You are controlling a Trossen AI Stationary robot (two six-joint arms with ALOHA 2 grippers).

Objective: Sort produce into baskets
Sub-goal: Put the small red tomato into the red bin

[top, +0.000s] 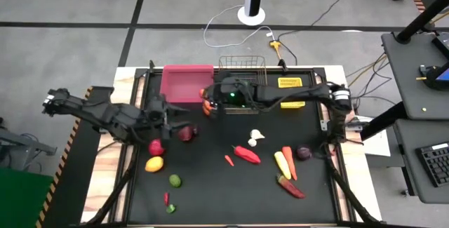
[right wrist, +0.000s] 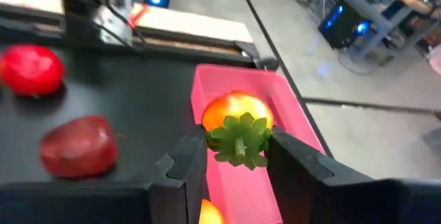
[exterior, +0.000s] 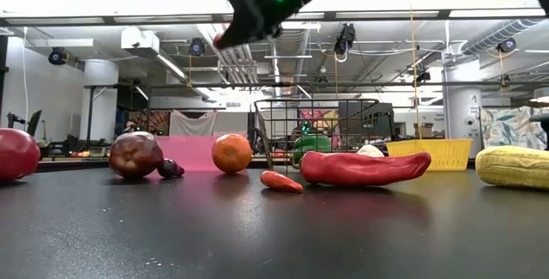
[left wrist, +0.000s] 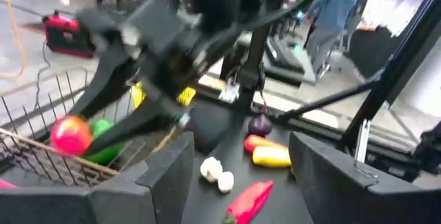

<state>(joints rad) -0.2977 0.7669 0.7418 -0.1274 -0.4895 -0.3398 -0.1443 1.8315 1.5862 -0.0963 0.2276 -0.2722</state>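
My right gripper (top: 209, 99) reaches from the table's right and is shut on a red-orange tomato with a green calyx (right wrist: 234, 110), over the near right corner of the pink bin (top: 184, 82). In the low view the right gripper (exterior: 244, 17) is high above the table. My left gripper (top: 167, 113) is open and empty (left wrist: 238, 162), over the table near a red apple (top: 186, 133). The wire basket (top: 242, 70) and the yellow bin (top: 290, 84) stand at the far edge. An orange (top: 208, 109) lies just in front of the pink bin. My right gripper pinches the tomato's two opposite sides (right wrist: 211, 122) between its two fingers, with the green calyx (right wrist: 239, 140) facing back toward the wrist. The fingers slant down from the table's right. The tomato is lifted clear, above the pink bin (right wrist: 275, 114).
Loose on the black mat: another red apple (top: 156, 146), lemon (top: 154, 163), lime (top: 175, 180), garlic (top: 256, 137), red pepper (top: 247, 154), corn (top: 281, 163), carrot (top: 289, 162), purple onion (top: 304, 152), red chilli (top: 291, 186). A green vegetable (exterior: 310, 146) lies in the wire basket.
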